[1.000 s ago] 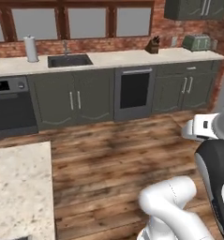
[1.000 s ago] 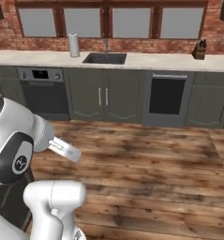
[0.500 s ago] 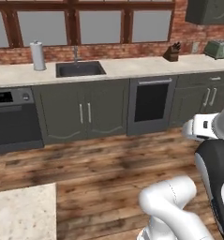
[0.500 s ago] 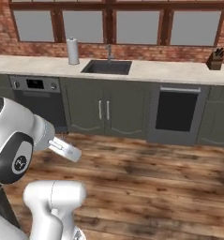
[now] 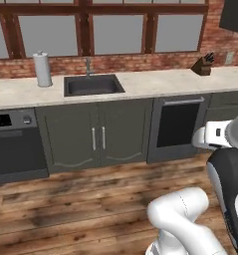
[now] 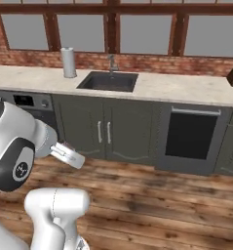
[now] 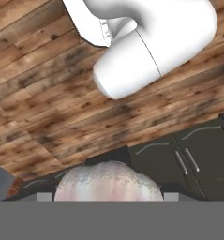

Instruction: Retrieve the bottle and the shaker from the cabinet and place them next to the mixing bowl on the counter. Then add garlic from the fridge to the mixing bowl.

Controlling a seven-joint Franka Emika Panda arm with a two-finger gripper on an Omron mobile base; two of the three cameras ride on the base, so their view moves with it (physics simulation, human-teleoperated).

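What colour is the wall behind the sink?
Red brick wall behind the dark sink, clearest in the right base view.

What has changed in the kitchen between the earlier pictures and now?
The base drove nearer the counter, so the whole view shifted: the sink and the paper towel roll look bigger. No thing itself moved. The arm kept its folded pose.

Paper-towel roll (image 5: 42,68) upright left of sink (image 5: 93,84); knife block (image 5: 203,64) at right; oven (image 5: 176,127) below; wood floor (image 5: 65,209).
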